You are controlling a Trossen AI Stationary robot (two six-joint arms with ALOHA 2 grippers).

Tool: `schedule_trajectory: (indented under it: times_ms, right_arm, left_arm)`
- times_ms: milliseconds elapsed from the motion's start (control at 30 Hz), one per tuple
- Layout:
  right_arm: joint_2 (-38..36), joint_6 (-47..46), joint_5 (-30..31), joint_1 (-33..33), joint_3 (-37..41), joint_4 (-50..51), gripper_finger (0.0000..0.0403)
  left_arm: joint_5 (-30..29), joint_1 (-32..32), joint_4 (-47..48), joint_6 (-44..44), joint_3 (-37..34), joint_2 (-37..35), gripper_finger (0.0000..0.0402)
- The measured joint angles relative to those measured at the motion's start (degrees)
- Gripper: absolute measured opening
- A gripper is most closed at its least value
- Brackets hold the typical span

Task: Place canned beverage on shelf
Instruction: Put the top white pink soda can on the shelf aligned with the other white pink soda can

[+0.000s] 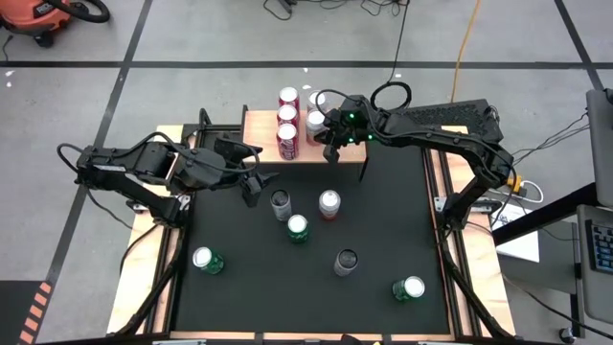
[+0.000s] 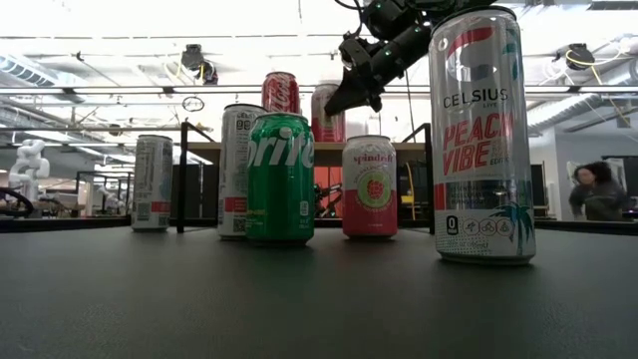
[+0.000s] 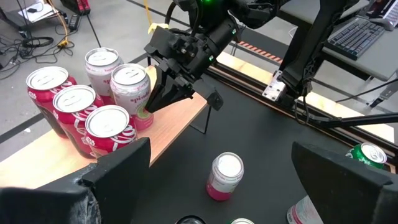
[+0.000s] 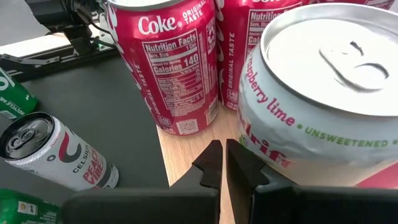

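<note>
High view: right gripper (image 1: 332,144), fingers pressed together, hovers over shelf (image 1: 259,144); left gripper (image 1: 252,182) spread wide.

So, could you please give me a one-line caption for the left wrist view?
Right hand, shut, beside five cans on the wooden shelf; open left hand waits above the black mat.

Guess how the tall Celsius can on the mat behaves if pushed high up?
The Celsius can is tall and slim on a narrow base, so it probably tips rather than slides. Its glossy wall looks slippery. Once over, the round body would likely roll on the flat black mat.
</note>
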State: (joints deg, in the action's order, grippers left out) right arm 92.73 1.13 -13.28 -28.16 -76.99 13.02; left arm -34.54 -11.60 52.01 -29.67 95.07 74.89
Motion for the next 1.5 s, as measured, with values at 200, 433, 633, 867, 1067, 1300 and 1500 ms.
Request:
schedule_trajectory:
  times_ms: [200, 433, 633, 867, 1067, 1300, 1500]
  right_arm:
    - [0.0, -0.3, -0.1, 0.0, 0.0, 0.0, 0.0]
    - [-1.3, -0.5, -0.4, 0.0, 0.0, 0.5, 0.0]
    - [-2.3, -0.4, -0.4, 0.4, -0.1, 2.8, 0.0]
    - [-1.2, -0.5, 0.2, 0.4, -0.1, 1.9, 0.0]
    - [-1.2, -0.5, 1.5, 0.4, -0.1, 1.8, 0.0]
    - [-1.2, -0.5, 1.5, 0.4, -0.1, 1.8, 0.0]
    - [-1.2, -0.5, 3.0, 0.3, 0.0, 1.3, 0.0]
  left_arm:
    - [0.0, 0.0, 0.0, 0.0, 0.0, 0.0, 0.0389]
    - [0.0, 0.0, 0.0, -0.1, 0.0, 0.0, 0.0389]
    - [0.0, 0.0, 0.0, 0.0, 0.0, 0.0, 0.0389]
    - [0.1, 0.0, 0.0, 0.0, 0.0, 0.0, 0.0389]
    - [0.4, -0.3, 0.0, -0.5, 0.0, 0.0, 0.0389]
    - [0.4, -0.3, 0.0, -1.4, 0.0, 0.0, 0.0389]
    - [0.4, -0.3, 0.0, -1.4, 0.0, 0.0, 0.0389]
